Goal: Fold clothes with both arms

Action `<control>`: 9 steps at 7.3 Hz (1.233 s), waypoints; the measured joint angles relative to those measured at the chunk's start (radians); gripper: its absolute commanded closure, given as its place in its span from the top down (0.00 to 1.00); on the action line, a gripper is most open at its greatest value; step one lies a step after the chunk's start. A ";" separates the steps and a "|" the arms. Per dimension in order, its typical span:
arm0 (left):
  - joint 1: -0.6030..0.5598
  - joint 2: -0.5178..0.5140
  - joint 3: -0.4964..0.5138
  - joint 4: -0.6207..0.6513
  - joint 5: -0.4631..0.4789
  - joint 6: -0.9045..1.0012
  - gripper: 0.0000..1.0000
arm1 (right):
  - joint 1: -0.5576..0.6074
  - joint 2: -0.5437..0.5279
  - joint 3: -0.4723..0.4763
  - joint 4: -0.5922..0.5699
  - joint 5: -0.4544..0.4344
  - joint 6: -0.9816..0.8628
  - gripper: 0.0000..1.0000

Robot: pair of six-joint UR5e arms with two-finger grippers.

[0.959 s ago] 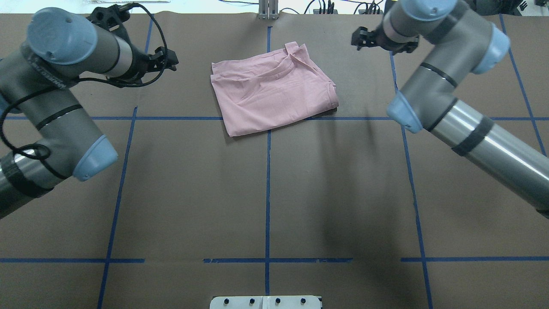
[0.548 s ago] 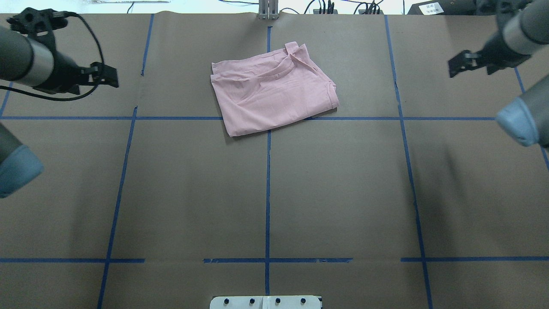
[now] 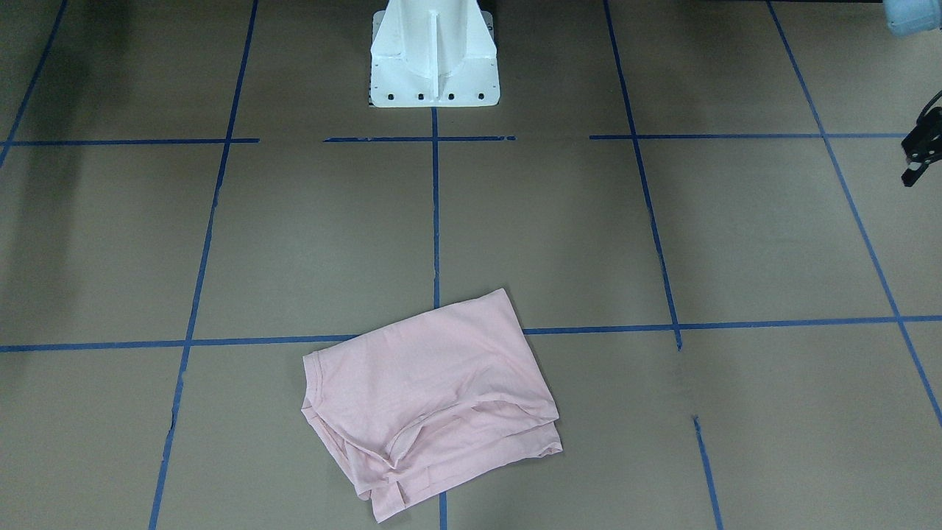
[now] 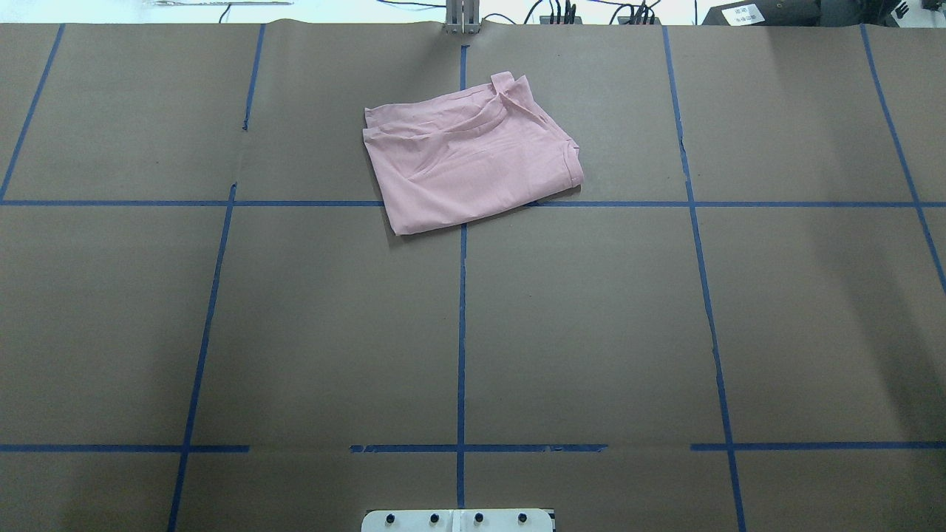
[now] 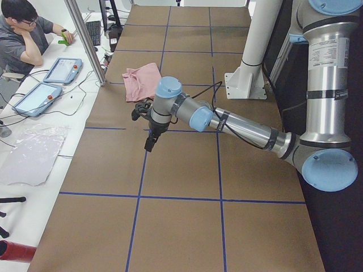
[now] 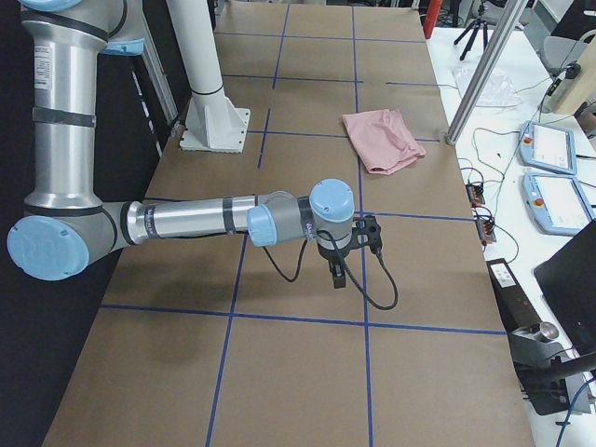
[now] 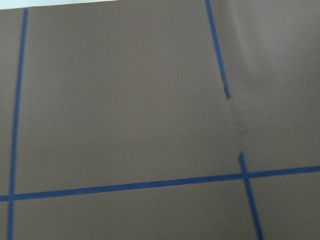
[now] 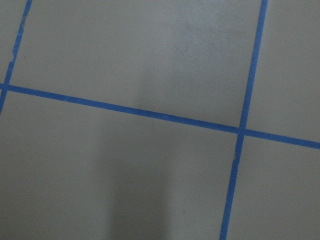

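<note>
Pink T-shirt (image 4: pixel 473 166) sits folded on counter (image 4: pixel 591 332); left end effector (image 5: pixel 148 147) & right end effector (image 6: pixel 336 277) now gone from overhead view, empty, both wide open. Fold prob. done.

Soft matt pink cloth, lightly creased, for the shirt (image 4: pixel 473 166). Matt brown paper over the table (image 4: pixel 591 332), ruled with smooth blue tape (image 4: pixel 461 332). Satin grey metal on the arms (image 5: pixel 244 127), smooth plastic caps (image 5: pixel 168 86). Smooth white-painted base (image 3: pixel 434 51).

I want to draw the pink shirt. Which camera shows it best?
The exterior front-facing view: the pink T-shirt lies whole and largest there. Overhead shows it whole but smaller; side views show it small and far; wrist cameras show only the table.
</note>
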State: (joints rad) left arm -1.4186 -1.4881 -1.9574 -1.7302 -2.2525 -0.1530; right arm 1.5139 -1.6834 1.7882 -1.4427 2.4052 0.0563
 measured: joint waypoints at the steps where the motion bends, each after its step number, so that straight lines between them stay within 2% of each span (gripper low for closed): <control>1: -0.028 0.008 0.035 0.007 -0.049 -0.020 1.00 | 0.010 -0.014 -0.009 0.001 -0.008 -0.004 1.00; 2: -0.038 0.009 0.083 -0.006 -0.051 -0.018 1.00 | 0.013 -0.016 -0.024 0.004 -0.018 -0.005 1.00; 4: -0.058 0.006 0.186 -0.009 0.000 0.021 1.00 | 0.014 -0.019 -0.044 0.003 -0.025 -0.004 1.00; 7: -0.117 0.005 0.224 0.129 0.014 0.250 1.00 | 0.016 -0.026 -0.075 -0.006 -0.018 -0.005 1.00; 9: -0.128 0.012 0.232 0.163 0.009 0.313 1.00 | 0.020 -0.037 -0.088 -0.033 -0.012 -0.016 1.00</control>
State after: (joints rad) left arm -1.5461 -1.4764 -1.7258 -1.5669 -2.2437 0.1605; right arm 1.5342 -1.7201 1.7007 -1.4756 2.3931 0.0401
